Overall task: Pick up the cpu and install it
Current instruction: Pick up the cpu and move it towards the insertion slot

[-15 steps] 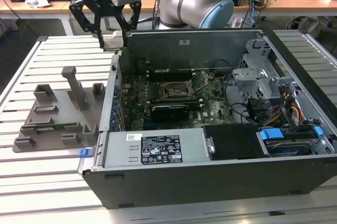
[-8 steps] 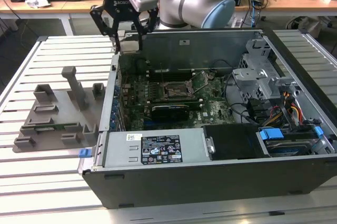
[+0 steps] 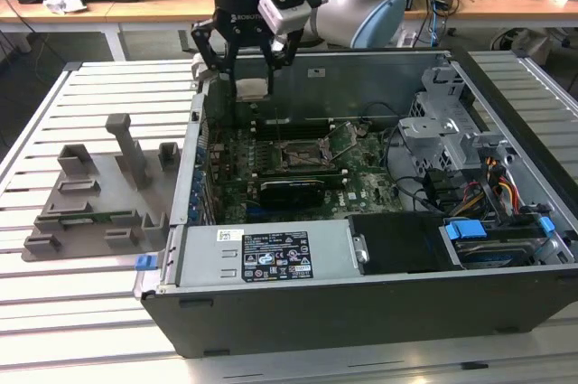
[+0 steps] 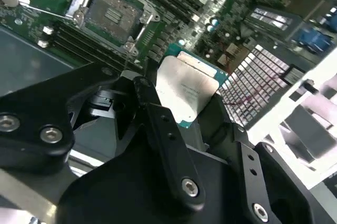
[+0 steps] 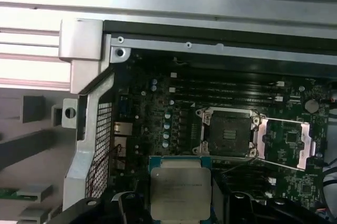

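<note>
My gripper [image 3: 250, 75] hangs above the back left corner of the open computer case, shut on the cpu [image 3: 251, 88]. The cpu is a flat square chip with a silver top and a green rim. In both wrist views the cpu [image 4: 187, 88] [image 5: 180, 192] sits between the black fingers [image 4: 158, 124], clear of the board. The open socket [image 3: 302, 156] lies on the motherboard, lower and toward the exterior view's right of the chip. Its bare contact field [image 4: 112, 13] [image 5: 229, 134] shows, with the metal load plate [image 5: 287, 139] flipped open beside it.
Grey plastic holder blocks [image 3: 99, 194] stand on the slatted table at the exterior view's left. The case's metal walls [image 3: 379, 72], a power supply [image 3: 262, 257], a drive cage [image 3: 442, 122] and cables [image 3: 501, 190] surround the board. Memory slots [image 5: 231, 89] run beside the socket.
</note>
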Controlling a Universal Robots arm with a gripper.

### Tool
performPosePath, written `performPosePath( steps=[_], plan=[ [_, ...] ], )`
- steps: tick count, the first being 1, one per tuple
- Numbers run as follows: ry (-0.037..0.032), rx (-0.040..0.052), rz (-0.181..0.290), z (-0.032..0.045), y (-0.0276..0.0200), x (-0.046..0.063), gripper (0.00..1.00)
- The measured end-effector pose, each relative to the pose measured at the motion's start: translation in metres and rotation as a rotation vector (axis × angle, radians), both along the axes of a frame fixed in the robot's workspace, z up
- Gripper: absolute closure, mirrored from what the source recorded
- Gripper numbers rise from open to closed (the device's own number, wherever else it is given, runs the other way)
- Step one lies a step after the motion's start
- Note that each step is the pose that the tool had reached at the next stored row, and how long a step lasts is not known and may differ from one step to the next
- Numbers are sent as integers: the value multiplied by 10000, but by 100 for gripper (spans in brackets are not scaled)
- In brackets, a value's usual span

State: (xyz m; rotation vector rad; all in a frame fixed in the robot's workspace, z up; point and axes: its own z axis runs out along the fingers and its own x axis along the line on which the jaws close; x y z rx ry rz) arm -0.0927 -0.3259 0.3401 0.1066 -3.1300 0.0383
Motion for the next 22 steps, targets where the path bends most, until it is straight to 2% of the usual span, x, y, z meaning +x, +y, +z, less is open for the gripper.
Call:
performPosePath(
  steps=[10,11,15,18,22],
  plan=[
    [0,1,-69,-222,0,450,45],
    [0,1,-99,-262,0,490,45],
    [-1,1,-201,-387,1,561,45],
    [0,-5,-236,-505,37,632,45],
    [1,-8,-239,-545,46,698,45]
  ],
)
